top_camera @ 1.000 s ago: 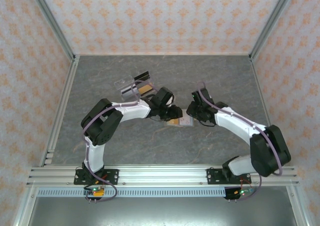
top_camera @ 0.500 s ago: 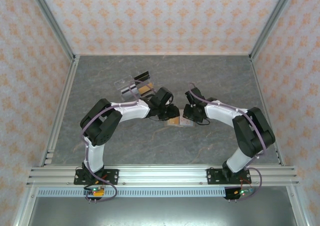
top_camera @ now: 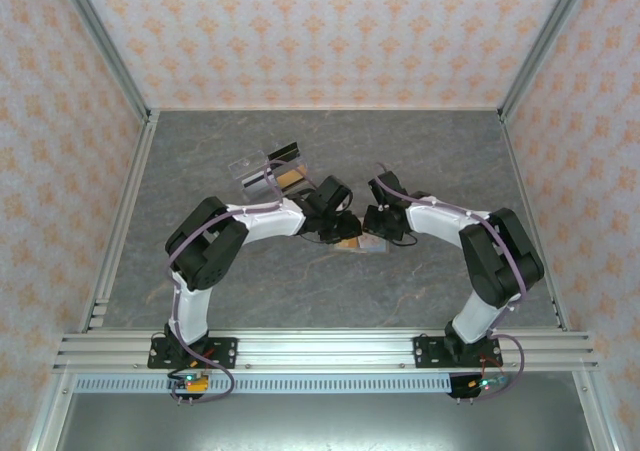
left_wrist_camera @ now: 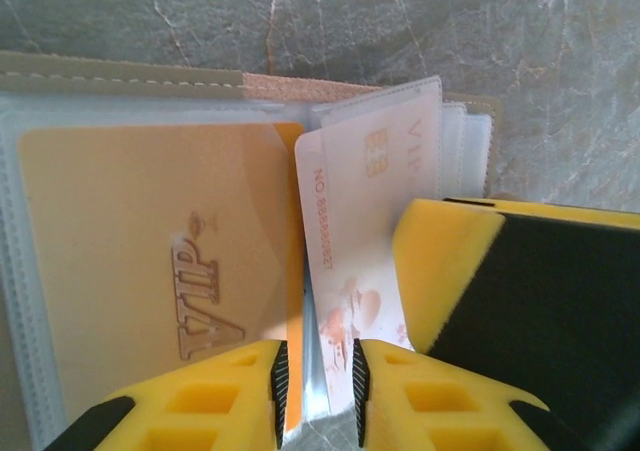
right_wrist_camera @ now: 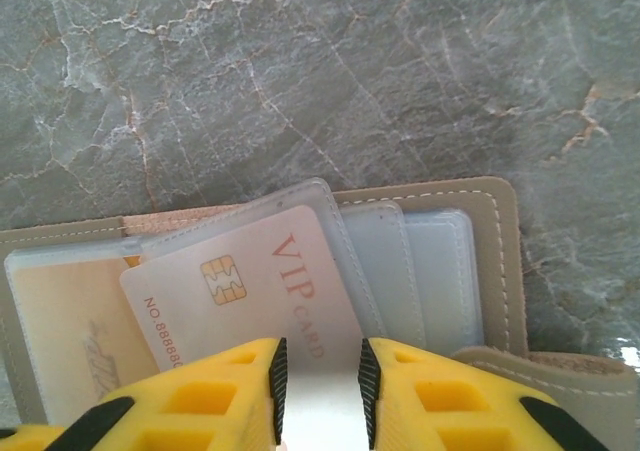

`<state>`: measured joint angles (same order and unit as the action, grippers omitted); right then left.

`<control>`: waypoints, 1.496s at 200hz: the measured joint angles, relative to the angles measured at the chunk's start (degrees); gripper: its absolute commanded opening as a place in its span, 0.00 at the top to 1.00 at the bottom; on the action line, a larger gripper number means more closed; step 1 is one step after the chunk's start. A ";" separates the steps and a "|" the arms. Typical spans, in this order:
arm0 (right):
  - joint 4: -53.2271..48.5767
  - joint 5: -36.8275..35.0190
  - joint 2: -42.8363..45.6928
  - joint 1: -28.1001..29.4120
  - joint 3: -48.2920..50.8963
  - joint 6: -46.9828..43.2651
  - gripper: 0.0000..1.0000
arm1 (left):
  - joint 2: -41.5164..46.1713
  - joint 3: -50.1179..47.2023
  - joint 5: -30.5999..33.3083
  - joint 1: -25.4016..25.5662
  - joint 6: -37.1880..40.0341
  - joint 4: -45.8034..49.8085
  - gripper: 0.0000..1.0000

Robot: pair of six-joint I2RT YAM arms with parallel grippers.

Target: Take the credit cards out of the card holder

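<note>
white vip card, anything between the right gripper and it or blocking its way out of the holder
Nothing visible between the right gripper and the white VIP card; its fingertips sit at the card's near edge. The card holder's clear sleeve wraps the card, so it must slide out.

My desk (top_camera: 450, 151) is dark grey, marbled with pale and rusty veins, and the card holder (right_wrist_camera: 495, 231) on it has a dull tan border with lighter stitching and cloudy clear sleeves. It holds an orange-gold card (left_wrist_camera: 150, 251) with embossed VIP lettering, and a white card (right_wrist_camera: 250, 281) with a gold chip, red-brown print and a reddish picture. My left tool (left_wrist_camera: 318, 376) and right tool (right_wrist_camera: 318, 381) are yellow with black inner faces, and the walls (top_camera: 320, 31) are cream with an orange floral pattern.
</note>
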<state>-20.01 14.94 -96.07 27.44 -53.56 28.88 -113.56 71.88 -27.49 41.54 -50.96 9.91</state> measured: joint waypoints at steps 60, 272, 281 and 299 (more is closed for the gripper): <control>0.79 0.76 1.14 0.00 1.25 1.38 0.77 | -1.11 0.09 0.11 -0.02 -0.22 -1.36 0.78; 1.99 0.48 2.60 0.00 3.56 3.54 0.78 | -1.09 -4.26 -4.52 -2.03 -3.02 -10.84 0.94; 2.12 0.20 2.69 0.04 3.72 3.74 0.78 | -0.66 -4.59 -4.68 -2.19 -2.45 -10.93 0.96; 2.29 -0.33 2.78 0.04 4.02 4.20 0.78 | 0.81 -5.53 -4.79 -2.67 -1.16 -10.56 0.97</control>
<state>-17.72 14.61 -93.30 27.49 -49.54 33.08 -112.75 66.35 -32.27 38.87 -52.12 -0.64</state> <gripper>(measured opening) 0.218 0.058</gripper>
